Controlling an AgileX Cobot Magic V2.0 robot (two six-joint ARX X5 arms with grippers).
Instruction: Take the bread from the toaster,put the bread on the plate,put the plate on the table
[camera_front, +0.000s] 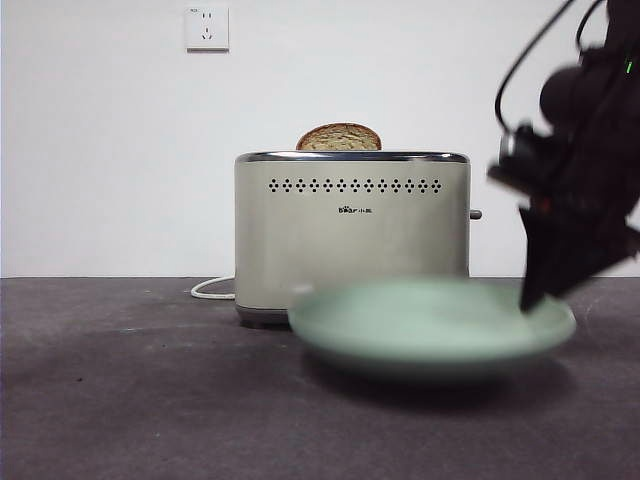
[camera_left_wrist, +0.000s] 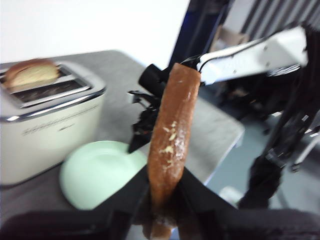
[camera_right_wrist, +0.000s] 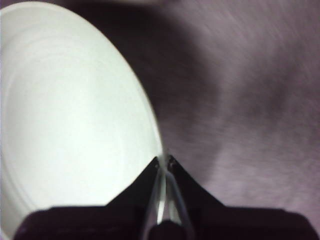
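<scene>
Bread (camera_left_wrist: 171, 135) upright, clamped at its bottom end between left gripper (camera_left_wrist: 165, 192) jaws; right gripper (camera_right_wrist: 164, 162) jaws pinch plate (camera_right_wrist: 75, 125) rim, beside toaster (camera_front: 350, 235).

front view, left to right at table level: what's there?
White cord → toaster, a second slice poking from its top → plate, in front of the toaster's right part → right gripper pinching the plate's right rim.

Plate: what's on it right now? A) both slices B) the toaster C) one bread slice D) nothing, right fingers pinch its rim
D: the plate is bare, the right gripper has its fingers shut on the rim, and the bread sits in the left gripper.
</scene>
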